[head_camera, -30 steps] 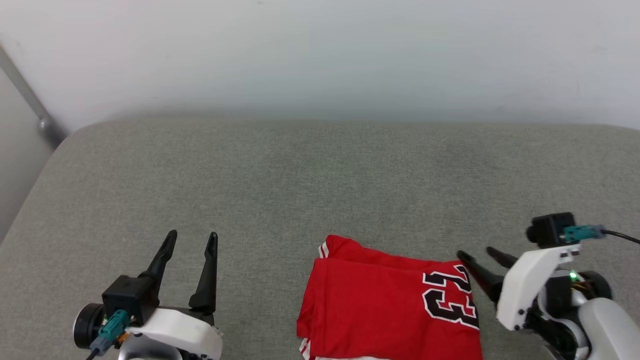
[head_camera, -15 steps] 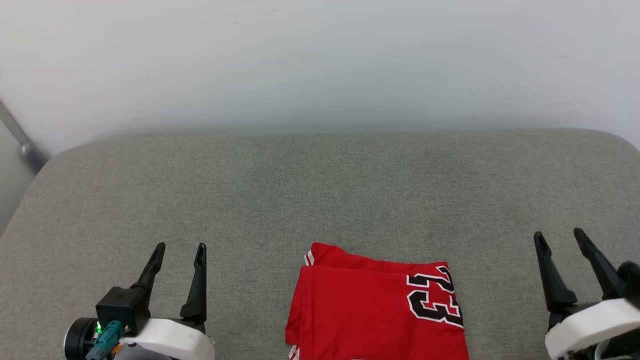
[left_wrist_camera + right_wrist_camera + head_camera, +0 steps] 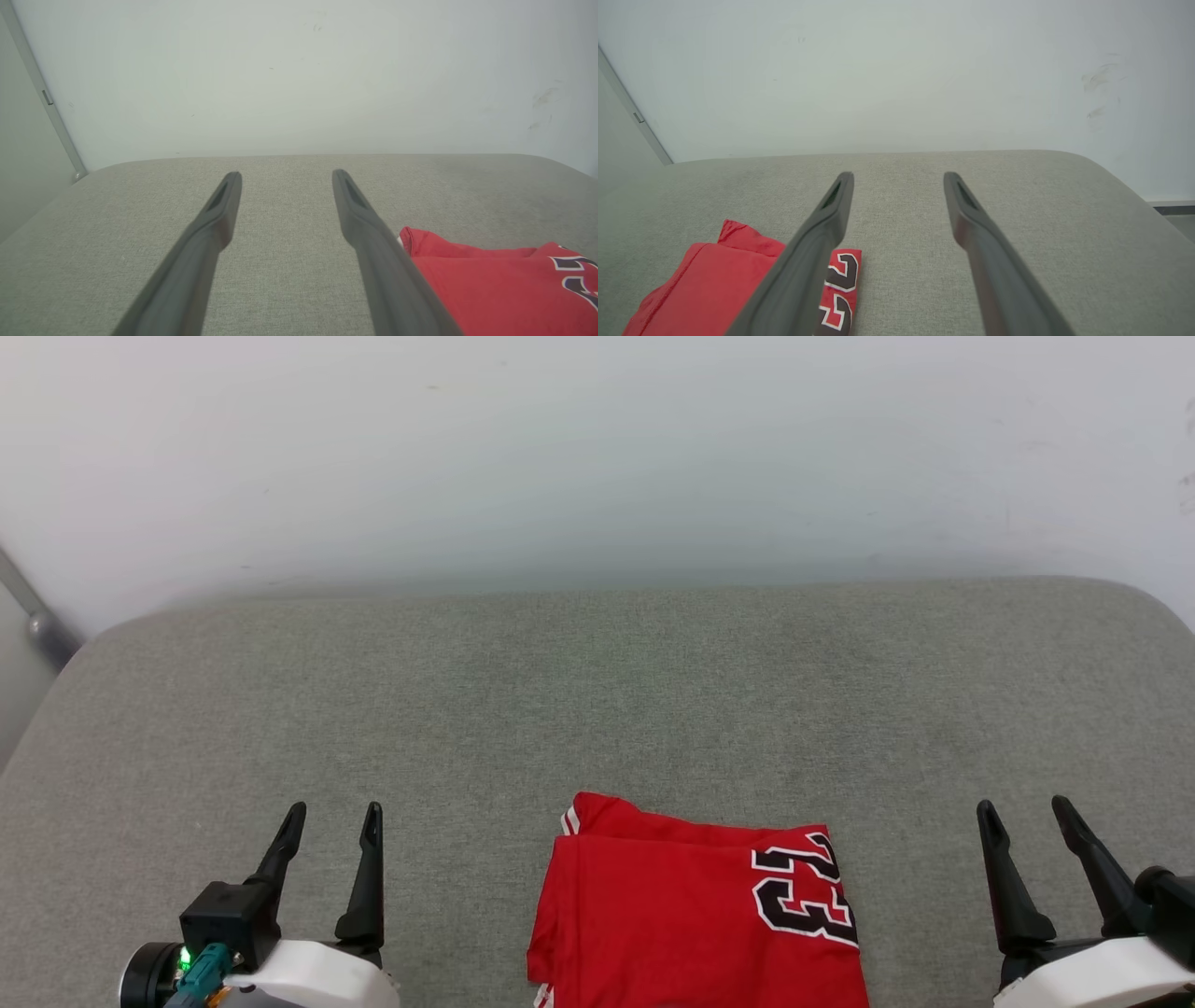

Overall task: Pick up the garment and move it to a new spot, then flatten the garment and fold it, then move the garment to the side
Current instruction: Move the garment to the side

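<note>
The garment (image 3: 672,915), a red jersey folded into a compact rectangle, lies on the grey cushion at the bottom centre of the head view. Its black, white-outlined "23" faces up at the right edge, and striped trim peeks out at the upper left corner. My left gripper (image 3: 332,808) stands open to the left of it, apart from the cloth. My right gripper (image 3: 1022,805) stands open to the right, also clear of it. The garment (image 3: 495,289) shows past the left gripper (image 3: 285,173). From the right wrist the garment (image 3: 714,280) lies left of the right gripper (image 3: 899,175).
The grey upholstered surface (image 3: 597,700) stretches wide behind the garment, with rounded far corners. A pale wall (image 3: 597,448) rises right behind it. A grey metal bar (image 3: 33,611) slants down at the far left.
My right gripper has drawn back from the garment's right edge to the lower right and turned its fingers upward. The head camera has shifted a little; the garment lies still.
</note>
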Available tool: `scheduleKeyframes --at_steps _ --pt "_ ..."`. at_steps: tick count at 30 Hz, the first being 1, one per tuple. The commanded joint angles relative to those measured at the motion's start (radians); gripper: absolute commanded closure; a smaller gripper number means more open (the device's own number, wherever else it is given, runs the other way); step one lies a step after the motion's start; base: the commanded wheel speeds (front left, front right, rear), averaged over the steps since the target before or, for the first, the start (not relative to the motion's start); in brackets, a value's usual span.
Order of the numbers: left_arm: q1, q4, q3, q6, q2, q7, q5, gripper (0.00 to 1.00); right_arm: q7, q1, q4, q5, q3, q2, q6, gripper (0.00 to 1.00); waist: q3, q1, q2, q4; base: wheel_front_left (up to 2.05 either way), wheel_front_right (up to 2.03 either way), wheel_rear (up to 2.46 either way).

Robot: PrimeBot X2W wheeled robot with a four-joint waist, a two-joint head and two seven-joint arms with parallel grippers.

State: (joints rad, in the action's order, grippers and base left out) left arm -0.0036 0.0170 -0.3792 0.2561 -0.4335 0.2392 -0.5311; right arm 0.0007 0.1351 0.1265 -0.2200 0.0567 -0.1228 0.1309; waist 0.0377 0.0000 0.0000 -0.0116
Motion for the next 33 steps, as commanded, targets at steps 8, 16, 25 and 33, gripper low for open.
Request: scheduleKeyframes --at_steps 8,16,25,33 --pt "0.015 -0.006 0.007 0.010 -0.004 0.000 -0.008 0.00 0.035 0.010 -0.014 -0.039 0.020 0.021 0.000 0.00 -0.004 0.0000 0.0000 -0.008 0.00 0.00 0.00" --pt "0.005 -0.015 0.024 0.019 0.007 0.010 -0.015 0.00 0.299 -0.021 -0.158 -0.183 0.192 -0.018 0.000 0.00 -0.019 0.0000 0.0000 -0.008 0.00 0.00 0.00" --pt "-0.021 -0.025 0.038 0.008 0.022 0.020 0.000 0.00 0.914 -0.112 -0.285 -0.374 0.333 0.002 0.000 0.00 -0.065 0.0000 0.0000 0.036 0.00 0.00 0.00" --pt "-0.068 -0.012 0.040 -0.020 0.051 0.025 0.009 0.00 1.121 -0.236 -0.352 -0.505 0.348 0.071 0.000 0.00 -0.133 0.0000 0.0000 0.099 0.00 0.00 0.00"
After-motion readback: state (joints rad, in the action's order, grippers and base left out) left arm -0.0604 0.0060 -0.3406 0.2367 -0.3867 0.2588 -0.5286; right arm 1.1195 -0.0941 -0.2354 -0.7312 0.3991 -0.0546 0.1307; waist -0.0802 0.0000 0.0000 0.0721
